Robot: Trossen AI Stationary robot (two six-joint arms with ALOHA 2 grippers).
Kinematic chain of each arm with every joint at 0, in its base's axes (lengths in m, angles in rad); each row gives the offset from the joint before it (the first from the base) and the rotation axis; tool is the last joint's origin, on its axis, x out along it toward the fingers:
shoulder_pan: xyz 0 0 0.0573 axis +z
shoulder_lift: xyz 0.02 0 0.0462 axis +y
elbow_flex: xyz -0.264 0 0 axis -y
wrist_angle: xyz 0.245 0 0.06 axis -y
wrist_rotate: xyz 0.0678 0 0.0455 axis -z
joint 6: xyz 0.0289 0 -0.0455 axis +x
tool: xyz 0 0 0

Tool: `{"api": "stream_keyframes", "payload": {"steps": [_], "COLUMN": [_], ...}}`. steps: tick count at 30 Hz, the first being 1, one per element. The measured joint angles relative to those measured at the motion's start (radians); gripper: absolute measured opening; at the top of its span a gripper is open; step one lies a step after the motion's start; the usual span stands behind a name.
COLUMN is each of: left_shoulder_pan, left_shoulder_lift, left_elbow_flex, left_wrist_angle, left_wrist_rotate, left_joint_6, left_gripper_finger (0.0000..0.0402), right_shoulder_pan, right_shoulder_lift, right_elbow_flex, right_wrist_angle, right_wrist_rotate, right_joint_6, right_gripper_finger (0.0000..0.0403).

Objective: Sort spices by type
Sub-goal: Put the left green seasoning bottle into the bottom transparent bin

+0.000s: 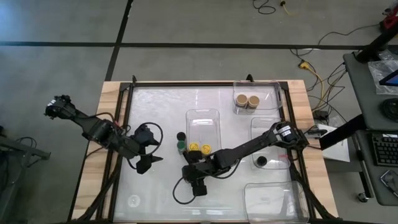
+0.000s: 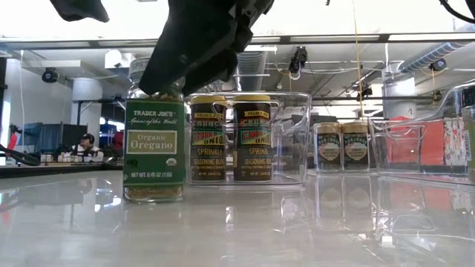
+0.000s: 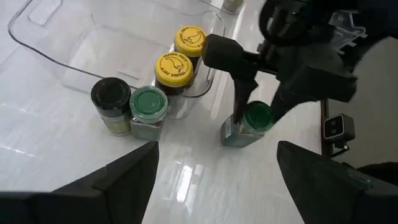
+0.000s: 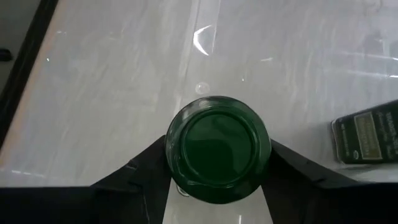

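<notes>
A green-lidded oregano jar [image 2: 154, 152] stands near the table's middle front, with my right gripper [image 1: 190, 167] shut on it from above. The gripper hides this jar in the high view. A black-lidded jar [image 1: 181, 135] and a second green-lidded jar [image 1: 181, 146] stand on the table by the left wall of a clear tray [image 1: 203, 123]. That tray holds two yellow-lidded jars [image 1: 199, 148]. Two tan-lidded jars [image 1: 246, 99] stand in a far tray, and one black-lidded jar [image 1: 261, 161] in a right tray. My left gripper [image 1: 149, 163] is open and empty, left of the right gripper. My right gripper pinches the jar's green lid [image 4: 217, 147] between its two fingers [image 4: 152, 171], one on each side of the rim. The fingers come from above, pointing down. The jar is upright below them, and its base looks to be on the table [image 2: 154, 199].
An empty clear tray [image 1: 277, 200] lies at the front right. A dark frame [image 1: 205, 83] runs around the glossy white work surface. Cables trail from both arms. There is bare surface at the front left and in front of the middle tray.
</notes>
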State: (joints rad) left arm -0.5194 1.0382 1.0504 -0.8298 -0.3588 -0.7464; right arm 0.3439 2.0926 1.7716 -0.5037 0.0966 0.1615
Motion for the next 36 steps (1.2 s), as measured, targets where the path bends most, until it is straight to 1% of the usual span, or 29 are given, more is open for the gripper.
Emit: {"api": "stream_keyframes", "payload": {"steps": [4, 8, 10, 13, 17, 19, 24, 27, 31, 34, 36], "left_shoulder_pan": [0.002, 0.001, 0.001, 0.001, 0.001, 0.001, 0.005, 0.006, 0.006, 0.006, 0.006], "left_shoulder_lift": [0.000, -0.011, -0.025, -0.057, -0.090, -0.094, -0.089, -0.079, -0.071, -0.066, -0.062], "left_elbow_flex": [0.001, 0.007, 0.015, 0.019, 0.019, 0.019, 0.019, 0.019, 0.018, 0.018, 0.018], "left_wrist_angle": [0.000, -0.002, 0.003, 0.036, 0.141, 0.210, 0.390, 0.465, 0.502, 0.522, 0.554], "left_wrist_rotate": [0.000, 0.000, 0.000, -0.001, -0.001, -0.002, -0.002, -0.021, -0.050, -0.052, -0.051], "left_joint_6": [-0.038, -0.050, -0.037, 0.015, 0.116, 0.196, 0.346, 0.388, 0.406, 0.397, 0.396], "left_gripper_finger": [0.0311, 0.0311, 0.0311, 0.0311, 0.0311, 0.0311, 0.0311, 0.0311, 0.0311, 0.0311, 0.0311], "right_shoulder_pan": [0.007, 0.040, 0.073, 0.137, 0.268, 0.347, 0.527, 0.631, 0.746, 0.780, 0.780], "right_shoulder_lift": [-0.004, -0.035, -0.070, -0.151, -0.269, -0.306, -0.345, -0.353, -0.342, -0.350, -0.356], "right_elbow_flex": [0.077, 0.198, 0.235, 0.249, 0.236, 0.230, 0.226, 0.225, 0.195, 0.128, 0.076], "right_wrist_angle": [-0.035, -0.186, -0.256, -0.358, -0.488, -0.538, -0.634, -0.766, -0.947, -0.953, -0.935], "right_wrist_rotate": [0.000, 0.005, 0.017, 0.056, 0.164, 0.224, 0.328, 0.403, 0.455, 0.463, 0.436], "right_joint_6": [0.007, 0.022, 0.032, 0.100, 0.261, 0.359, 0.625, 0.810, 1.026, 1.102, 1.112], "right_gripper_finger": [0.0195, 0.0195, 0.0195, 0.0195, 0.0195, 0.0195, 0.0195, 0.0195, 0.0195, 0.0195, 0.0195]}}
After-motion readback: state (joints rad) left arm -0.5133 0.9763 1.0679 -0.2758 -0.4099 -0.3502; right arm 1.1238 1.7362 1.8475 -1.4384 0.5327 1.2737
